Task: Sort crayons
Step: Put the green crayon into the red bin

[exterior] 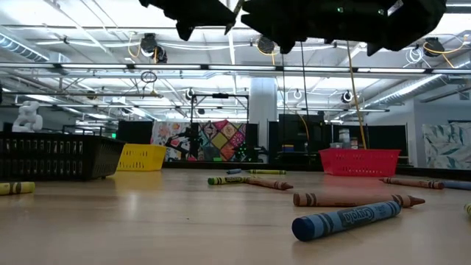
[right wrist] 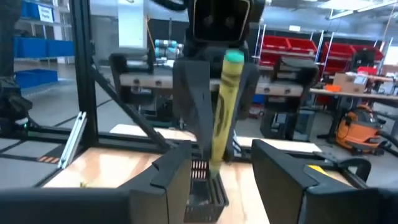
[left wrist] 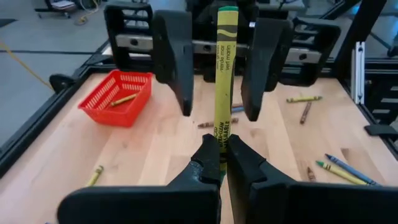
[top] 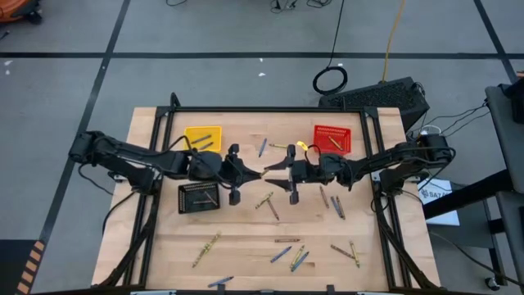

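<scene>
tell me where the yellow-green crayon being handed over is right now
High view: mid-table, above the wood. The left gripper pinches the yellow-green crayon, its tip between the open right gripper fingers.

Wooden table (top: 246, 238), scattered crayons (top: 278, 254), three baskets (top: 199, 197)

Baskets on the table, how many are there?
3. The yellow basket sits at the far left, the red basket at the far right, and the black basket lies nearer, under the left arm. None seems hidden.
</scene>
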### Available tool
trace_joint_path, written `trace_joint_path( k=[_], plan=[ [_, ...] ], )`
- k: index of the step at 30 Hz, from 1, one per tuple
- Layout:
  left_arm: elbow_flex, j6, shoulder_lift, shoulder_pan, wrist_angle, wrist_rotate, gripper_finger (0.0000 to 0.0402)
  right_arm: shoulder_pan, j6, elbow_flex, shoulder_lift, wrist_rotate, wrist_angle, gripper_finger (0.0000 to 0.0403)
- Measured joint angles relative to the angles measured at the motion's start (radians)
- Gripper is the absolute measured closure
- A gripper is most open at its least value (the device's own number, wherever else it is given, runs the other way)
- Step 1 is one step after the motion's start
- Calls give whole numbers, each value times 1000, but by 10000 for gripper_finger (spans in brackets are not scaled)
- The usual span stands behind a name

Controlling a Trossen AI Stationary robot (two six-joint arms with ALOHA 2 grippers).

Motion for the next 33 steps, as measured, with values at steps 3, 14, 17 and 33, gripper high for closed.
trace_joint_path(
  k=[3,14,17,33],
  plan=[
    [0,2,20,3,-2,6,401,-1,-1,14,0,16,-3,249],
    [0,43,57,3,51,16,401,-2,-11,14,0,16,-8,250],
    [0,48,57,3,51,16,401,-2,-11,14,0,17,-10,255],
    [-2,49,57,21,45,16,391,-2,-15,14,0,10,-30,382]
  ],
)
